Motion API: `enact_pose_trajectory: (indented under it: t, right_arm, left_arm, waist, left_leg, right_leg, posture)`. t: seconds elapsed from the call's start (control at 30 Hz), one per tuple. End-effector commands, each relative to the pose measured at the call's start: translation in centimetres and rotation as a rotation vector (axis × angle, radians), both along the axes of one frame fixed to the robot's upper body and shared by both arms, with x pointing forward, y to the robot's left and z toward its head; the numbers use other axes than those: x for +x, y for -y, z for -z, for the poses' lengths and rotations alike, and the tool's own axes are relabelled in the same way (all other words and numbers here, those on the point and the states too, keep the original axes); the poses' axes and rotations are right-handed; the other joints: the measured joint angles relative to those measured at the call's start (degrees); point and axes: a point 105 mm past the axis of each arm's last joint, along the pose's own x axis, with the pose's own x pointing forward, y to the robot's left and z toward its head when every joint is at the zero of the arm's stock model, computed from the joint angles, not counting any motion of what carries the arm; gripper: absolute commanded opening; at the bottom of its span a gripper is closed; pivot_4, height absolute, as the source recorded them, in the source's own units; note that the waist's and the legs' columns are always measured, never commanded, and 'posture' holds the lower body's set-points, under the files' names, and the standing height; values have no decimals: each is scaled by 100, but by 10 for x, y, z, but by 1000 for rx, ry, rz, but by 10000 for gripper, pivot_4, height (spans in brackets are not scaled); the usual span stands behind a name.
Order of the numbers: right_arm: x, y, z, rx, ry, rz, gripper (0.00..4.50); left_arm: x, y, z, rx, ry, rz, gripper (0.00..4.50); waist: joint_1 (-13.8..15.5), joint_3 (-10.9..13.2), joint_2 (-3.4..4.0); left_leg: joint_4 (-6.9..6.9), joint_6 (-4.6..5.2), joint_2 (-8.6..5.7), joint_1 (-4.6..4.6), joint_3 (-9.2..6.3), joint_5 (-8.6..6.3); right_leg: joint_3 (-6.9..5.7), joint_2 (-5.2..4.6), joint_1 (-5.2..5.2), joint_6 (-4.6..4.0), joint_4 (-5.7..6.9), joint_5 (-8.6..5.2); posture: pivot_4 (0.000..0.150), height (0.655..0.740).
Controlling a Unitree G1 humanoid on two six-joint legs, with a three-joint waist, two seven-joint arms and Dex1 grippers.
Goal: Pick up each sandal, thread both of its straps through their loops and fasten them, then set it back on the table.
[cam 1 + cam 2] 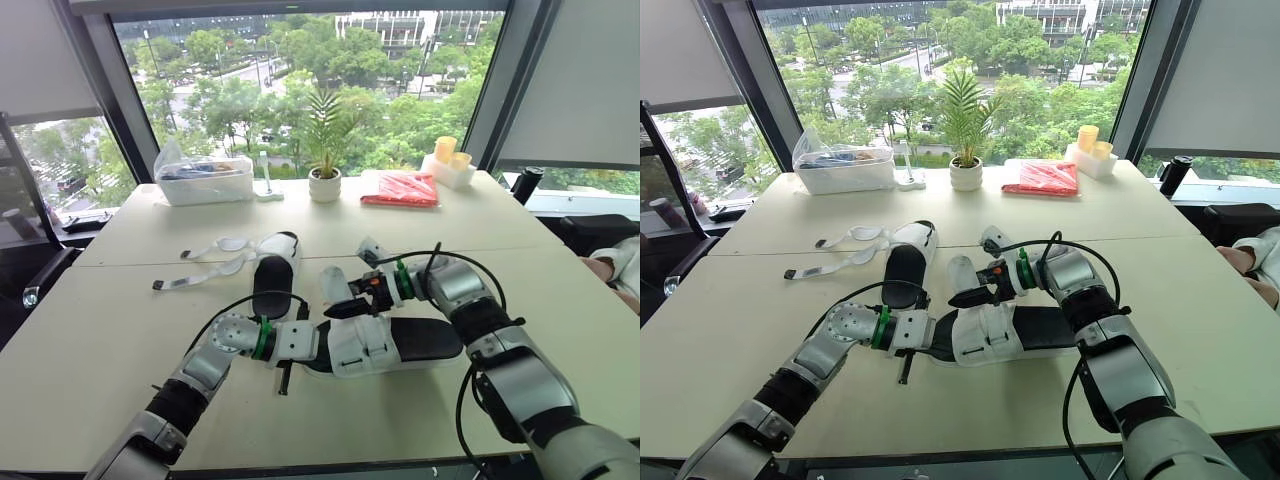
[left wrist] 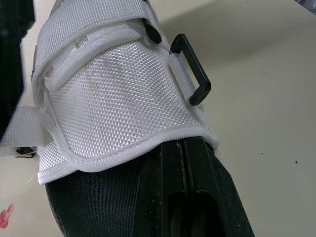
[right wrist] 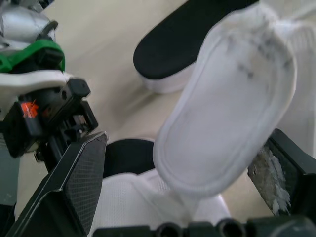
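Note:
The near sandal (image 1: 385, 345), black-soled with white mesh straps, lies across the table's middle. My left gripper (image 1: 305, 352) is shut on its toe end; in the left wrist view the fingers (image 2: 185, 163) press together at the rim of the white upper, beside a black loop (image 2: 192, 69). My right gripper (image 1: 345, 307) hovers over the sandal's middle, open, with a raised white strap (image 3: 232, 94) between its fingers (image 3: 81, 182). A second sandal (image 1: 275, 275) lies farther back, its loose straps (image 1: 215, 258) splayed to the left.
Along the far edge stand a clear plastic box (image 1: 205, 180), a potted plant (image 1: 324, 185), a red packet (image 1: 400, 188) and yellow cups (image 1: 447, 155). A person's sleeve (image 1: 620, 262) shows at the right edge.

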Motion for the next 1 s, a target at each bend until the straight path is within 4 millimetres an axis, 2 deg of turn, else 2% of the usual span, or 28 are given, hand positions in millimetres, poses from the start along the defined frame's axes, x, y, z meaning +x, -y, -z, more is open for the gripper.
enact_pose_trajectory:
  t: [0.03, 0.3, 0.57, 0.87, 1.0]
  right_arm:
    - [0, -3, -22, 64, -5, -28, 44626]
    - [-2, -25, -32, 122, -36, -69, 44626]
    - [12, -41, -44, 226, -58, -1, 44626]
    - [24, -46, -70, 315, -35, 47, 44626]
    - [27, -45, -73, 311, -10, 58, 44626]
  left_arm:
    - [-32, -8, 62, 217, -168, 57, 0]
    - [-31, -6, 62, 211, -164, 56, 0]
    - [-32, -7, 62, 209, -166, 51, 0]
    - [-33, -8, 62, 204, -169, 41, 0]
    - [-32, -8, 62, 201, -168, 41, 0]
  waist:
    - [-2, 0, 0]
    - [-7, 0, 0]
    - [-4, 0, 0]
    - [-10, 1, 1]
    - [-11, 1, 1]
  left_leg:
    - [0, 0, 0, 0, 0, 0]
    - [-4, 0, 0, 0, 0, -1]
    - [-5, -9, -1, 0, -2, -6]
    - [-10, -10, -1, 0, -1, -7]
    - [-10, -11, -1, 0, -1, -8]
  right_leg:
    - [0, 0, 0, 0, -1, 0]
    - [1, 0, -2, 0, -1, 0]
    - [0, 0, -3, 0, 0, 0]
    - [1, 0, -6, 0, -1, 0]
    - [1, 0, -6, 0, -1, 0]
  posture:
    - [1500, 7400]
    - [1500, 7400]
    - [1500, 7400]
    - [1500, 7400]
    - [1500, 7400]
